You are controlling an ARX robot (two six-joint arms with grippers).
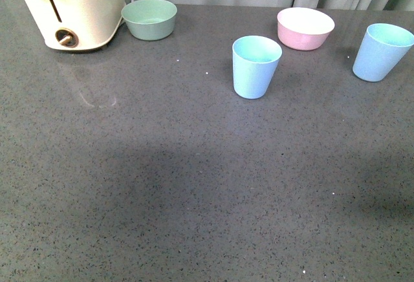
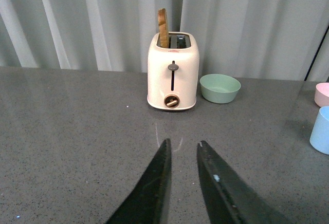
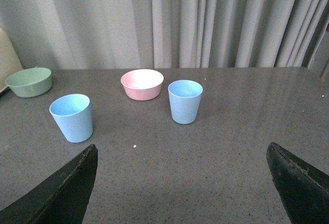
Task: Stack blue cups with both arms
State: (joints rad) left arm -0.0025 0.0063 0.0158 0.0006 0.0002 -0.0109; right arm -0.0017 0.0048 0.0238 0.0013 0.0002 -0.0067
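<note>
The left gripper hovers well above the counter, its dark tapered jaws a narrow gap apart, holding nothing; the right gripper hangs with jaws spread wide, also empty; both blue cups stand upright and empty, well apart, one mid-counter, the other far right; the pink bowl sits between them, further back; the matte green bowl is just beside the glossy cream toaster; the counter is speckled grey stone

Two pale-blue tumblers, both upright, open end up, look empty. Middle cup and right-hand cup sit well apart on the desk.
</note>
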